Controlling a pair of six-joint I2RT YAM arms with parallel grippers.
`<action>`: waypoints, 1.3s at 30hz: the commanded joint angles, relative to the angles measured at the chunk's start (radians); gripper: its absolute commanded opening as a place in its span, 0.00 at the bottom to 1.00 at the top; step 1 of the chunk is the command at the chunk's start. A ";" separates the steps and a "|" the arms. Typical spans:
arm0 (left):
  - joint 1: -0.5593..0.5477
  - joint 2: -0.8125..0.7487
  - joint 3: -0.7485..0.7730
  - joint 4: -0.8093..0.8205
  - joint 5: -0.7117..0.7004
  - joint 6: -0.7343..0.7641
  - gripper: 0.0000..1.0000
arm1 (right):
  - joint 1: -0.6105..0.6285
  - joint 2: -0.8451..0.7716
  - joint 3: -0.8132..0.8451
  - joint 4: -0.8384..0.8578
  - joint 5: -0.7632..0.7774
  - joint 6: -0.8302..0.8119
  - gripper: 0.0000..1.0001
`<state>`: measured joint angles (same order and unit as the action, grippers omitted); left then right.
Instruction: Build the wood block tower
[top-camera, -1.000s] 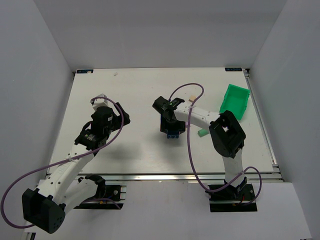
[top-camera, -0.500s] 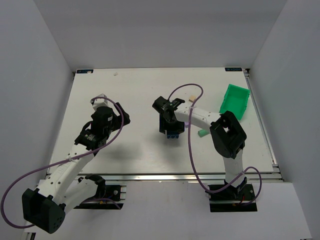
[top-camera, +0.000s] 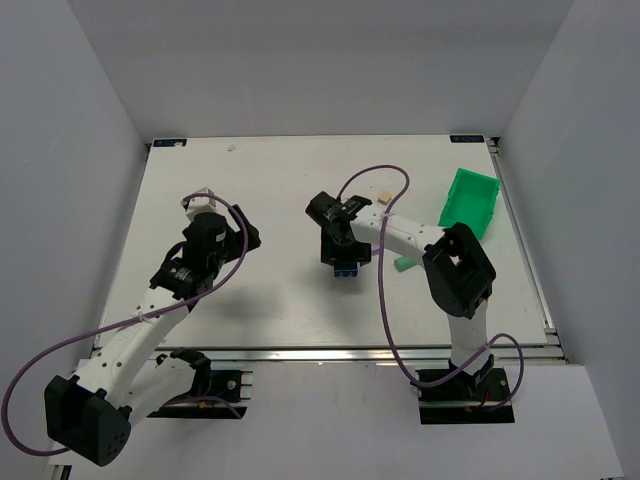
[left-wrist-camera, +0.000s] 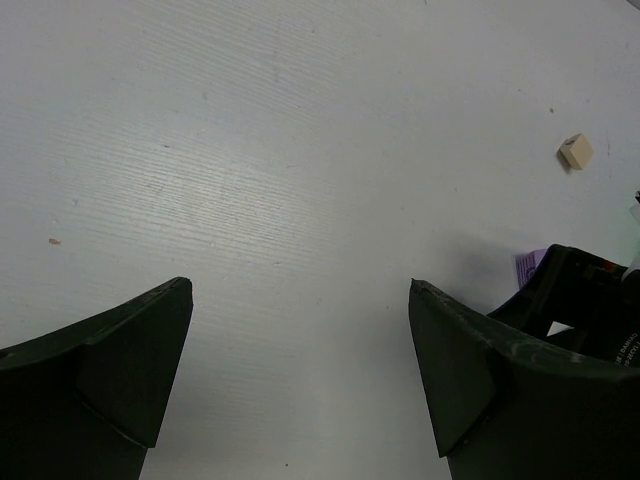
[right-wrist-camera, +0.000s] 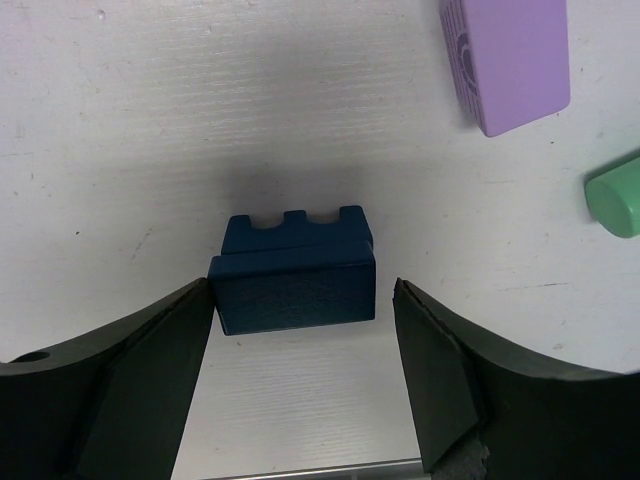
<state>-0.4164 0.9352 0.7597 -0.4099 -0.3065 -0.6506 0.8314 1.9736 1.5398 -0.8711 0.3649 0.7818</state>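
Note:
Something dark blue stands near the table's middle (top-camera: 346, 270). In the right wrist view a plain blue face overlaps a notched blue one; I cannot tell whether both belong to one block or whether one block lies on or beside another. My right gripper (right-wrist-camera: 302, 290) is open, its fingers either side of the plain face, the left finger (right-wrist-camera: 150, 350) close to its edge. It is directly over the dark blue in the top view (top-camera: 343, 252). A lilac block (right-wrist-camera: 508, 62) and a mint green block (right-wrist-camera: 618, 196) lie to the right. My left gripper (left-wrist-camera: 300, 285) is open and empty over bare table.
A cream block (top-camera: 383, 196) lies further back and also shows in the left wrist view (left-wrist-camera: 575, 151). The mint block (top-camera: 404, 265) lies right of the right gripper. A bright green bin (top-camera: 470, 200) stands at the right. The left gripper (top-camera: 240, 238) is at the table's left.
The right arm has shifted very slightly over the dark blue. The blocks and the left arm have not moved.

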 joint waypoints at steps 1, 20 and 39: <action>-0.002 -0.006 -0.005 0.014 -0.005 0.009 0.98 | 0.002 -0.053 -0.015 -0.029 0.031 0.020 0.77; -0.002 -0.003 -0.005 0.016 -0.003 0.009 0.98 | 0.003 -0.094 -0.033 0.046 -0.023 -0.033 0.78; -0.002 -0.006 -0.002 0.011 -0.006 0.009 0.98 | -0.005 -0.076 -0.075 0.089 -0.033 -0.047 0.79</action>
<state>-0.4164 0.9352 0.7597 -0.4099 -0.3061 -0.6506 0.8307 1.9194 1.4727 -0.8185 0.3367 0.7483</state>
